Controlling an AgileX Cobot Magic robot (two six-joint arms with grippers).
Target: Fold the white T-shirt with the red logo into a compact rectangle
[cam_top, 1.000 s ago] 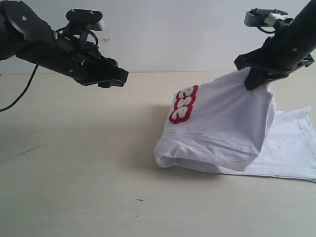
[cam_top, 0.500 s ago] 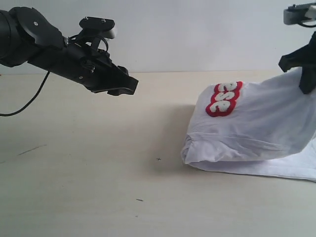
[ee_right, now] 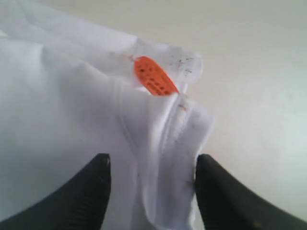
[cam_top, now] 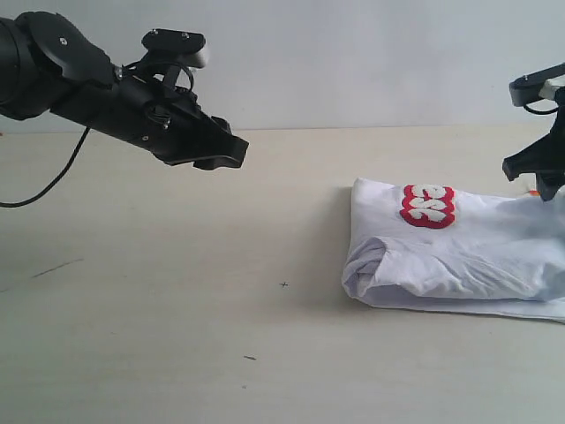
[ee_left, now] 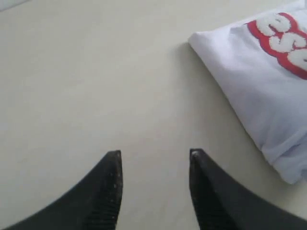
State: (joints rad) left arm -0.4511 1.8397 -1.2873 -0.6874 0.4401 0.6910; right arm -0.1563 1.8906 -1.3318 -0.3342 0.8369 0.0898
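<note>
White cotton T-shirt (cam_top: 459,252) lies half-folded on pale table (cam_top: 177,309); left tool (ee_left: 154,153) and right tool (ee_right: 152,158) both released; next fold likely needs a fresh grasp.

I see my right gripper (ee_right: 151,165) with jaws spread, a bunched ridge of the white shirt (ee_right: 57,110) lying between them. Just beyond it sits the orange tag (ee_right: 154,76), then bare table (ee_right: 249,57).

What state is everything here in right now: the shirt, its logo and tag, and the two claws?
T-shirt: folded over on itself, lying on the table, not yet a neat rectangle.
Red logo: facing up, only partly showing.
Orange tag: exposed at the collar.
Left gripper: open, empty, above the table beside the shirt.
Right gripper: open, over the collar edge.
</note>
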